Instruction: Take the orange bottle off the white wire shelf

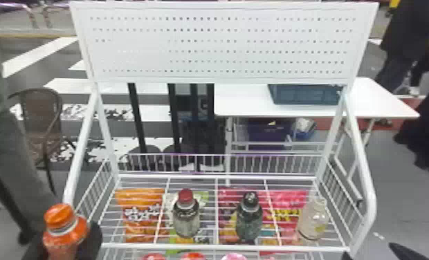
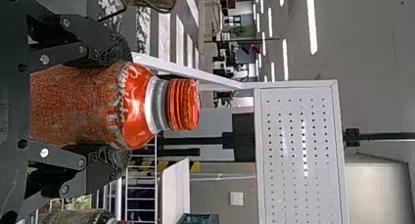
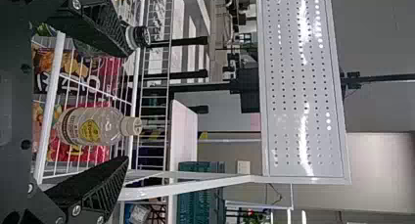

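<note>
I've got the orange bottle (image 1: 65, 231) in my L gripper (image 2: 122, 106), both fingers clamped round its body, cap end clear of them. It's upright or close to it, just outside the front L corner of the shelf (image 1: 224, 247). So I judge the grab & lift-off as done, or v. nearly; what's in hand is the carry-away. Can't quite tell from here if the base is free of the frame, tho it prob. is.

R gripper (image 3: 128, 104) is at the shelf's R side, fingers apart & empty, w/ the clear bottle (image 1: 313, 221) standing on the wires beyond it. No job for that arm, imo. The red-capped bottle (image 1: 186, 219) & black-capped bottle (image 1: 249, 221) stand on the shelf too.

Next: keep the grip firm, draw back & away from the shelf's L side, bottle level, so it doesn't clip the corner post.
</note>
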